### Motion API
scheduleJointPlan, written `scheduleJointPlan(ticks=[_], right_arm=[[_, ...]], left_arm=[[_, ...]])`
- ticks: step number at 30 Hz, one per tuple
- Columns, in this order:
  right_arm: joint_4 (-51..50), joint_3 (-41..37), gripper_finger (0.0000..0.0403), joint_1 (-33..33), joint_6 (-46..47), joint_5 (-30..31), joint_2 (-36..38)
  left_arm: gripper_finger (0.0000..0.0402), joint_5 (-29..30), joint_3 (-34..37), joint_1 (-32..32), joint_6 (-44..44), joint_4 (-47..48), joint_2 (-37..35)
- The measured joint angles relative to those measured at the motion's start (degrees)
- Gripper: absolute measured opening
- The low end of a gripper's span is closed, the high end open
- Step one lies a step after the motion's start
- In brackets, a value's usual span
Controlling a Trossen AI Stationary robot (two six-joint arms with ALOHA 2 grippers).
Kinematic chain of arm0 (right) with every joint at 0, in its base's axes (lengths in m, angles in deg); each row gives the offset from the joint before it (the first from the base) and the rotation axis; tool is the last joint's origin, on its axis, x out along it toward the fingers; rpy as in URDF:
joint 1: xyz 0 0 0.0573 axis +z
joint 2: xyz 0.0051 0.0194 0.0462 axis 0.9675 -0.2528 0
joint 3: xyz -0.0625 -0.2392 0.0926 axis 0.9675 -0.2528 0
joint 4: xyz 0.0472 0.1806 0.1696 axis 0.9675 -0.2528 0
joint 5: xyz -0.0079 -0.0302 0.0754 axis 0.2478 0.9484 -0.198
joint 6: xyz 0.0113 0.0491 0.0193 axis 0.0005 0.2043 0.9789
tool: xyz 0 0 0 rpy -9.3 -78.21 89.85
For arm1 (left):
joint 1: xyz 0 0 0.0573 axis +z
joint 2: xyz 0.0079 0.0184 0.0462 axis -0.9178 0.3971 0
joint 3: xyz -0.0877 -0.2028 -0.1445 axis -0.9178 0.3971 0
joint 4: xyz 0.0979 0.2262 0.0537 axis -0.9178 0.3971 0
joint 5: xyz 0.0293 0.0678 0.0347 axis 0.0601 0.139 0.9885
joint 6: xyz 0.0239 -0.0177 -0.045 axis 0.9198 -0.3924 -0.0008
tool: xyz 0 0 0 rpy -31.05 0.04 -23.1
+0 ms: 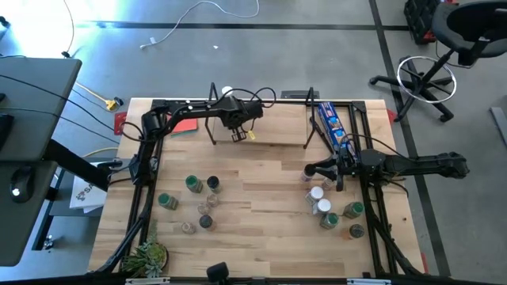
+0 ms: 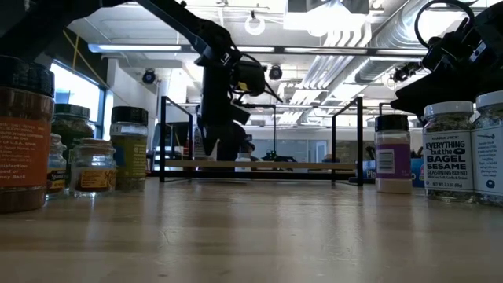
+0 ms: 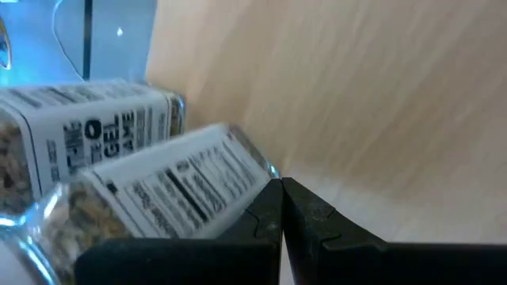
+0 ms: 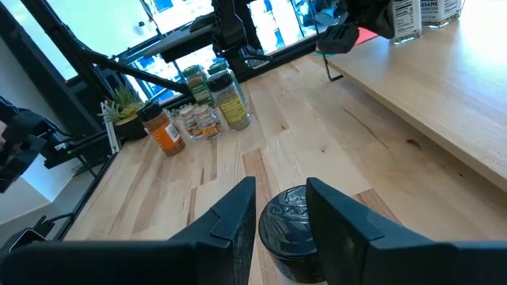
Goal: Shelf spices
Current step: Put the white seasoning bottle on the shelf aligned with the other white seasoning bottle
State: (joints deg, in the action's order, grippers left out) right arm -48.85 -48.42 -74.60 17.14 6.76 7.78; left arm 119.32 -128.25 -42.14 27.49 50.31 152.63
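Observation:
The shelf, a light wooden board (image 1: 269,133) in a black wire frame, stands at the table's far edge. My left gripper (image 3: 282,198) is shut and points steeply down at the board, right beside two spice jars with printed labels: a nearer, tilted one (image 3: 166,198) and a farther one (image 3: 87,131). The right wrist view shows the same gripper (image 4: 341,36) and jars (image 4: 405,16) from afar. More spice jars stand on the table in a left group (image 1: 194,202) and a right group (image 1: 329,210). My right gripper (image 4: 281,206) waits open at the right, above a black-lidded jar (image 4: 287,226). My left gripper's shut fingers (image 3: 265,218) slant down from above next to the nearer jar's side (image 3: 238,170). The jar shows against the outer side of one finger, but I cannot tell whether they touch.
A long blue packet (image 1: 333,127) lies at the shelf's right end and a red card (image 1: 184,125) at its left end. A small plant (image 1: 146,257) stands at the table's near left corner. Bare tabletop lies between the two jar groups.

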Motion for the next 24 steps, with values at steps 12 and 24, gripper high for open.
scheduleJointPlan(ticks=[12,24], right_arm=[[0.0,0.0,0.0108,0.0,0.0,0.0,0.0],[0.0,0.0,0.0108,0.0,0.0,0.0,0.0]], left_arm=[[0.0000,2.2,0.0,0.7,0.7,-1.1,0.0],[0.0000,2.3,-0.1,-0.4,0.0,0.3,-0.1]])
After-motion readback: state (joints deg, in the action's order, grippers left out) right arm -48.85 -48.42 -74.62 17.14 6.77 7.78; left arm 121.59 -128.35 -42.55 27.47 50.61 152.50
